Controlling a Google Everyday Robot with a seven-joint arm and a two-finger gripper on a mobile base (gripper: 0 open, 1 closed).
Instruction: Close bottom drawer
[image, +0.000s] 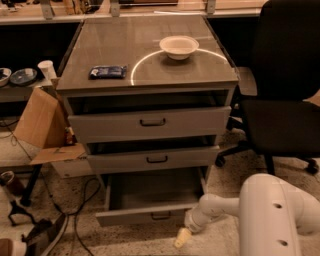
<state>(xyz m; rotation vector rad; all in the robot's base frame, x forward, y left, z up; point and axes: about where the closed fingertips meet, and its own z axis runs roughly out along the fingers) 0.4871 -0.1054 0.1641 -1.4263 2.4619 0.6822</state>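
The bottom drawer (150, 215) is the lowest of three grey drawers and stands partway out, its plain grey interior (155, 192) showing. Its small dark bar handle (161, 216) is on the short front panel. My gripper (182, 238) is low near the floor, just in front of the drawer's front right corner, at the end of my white arm (220, 207). It holds nothing that I can see.
The middle drawer (155, 160) and top drawer (150, 122) are slightly open. A white bowl (178, 46) and a blue packet (107, 72) lie on the cabinet top. A black office chair (280, 100) stands right; a cardboard box (42, 130) and cables (75, 210) left.
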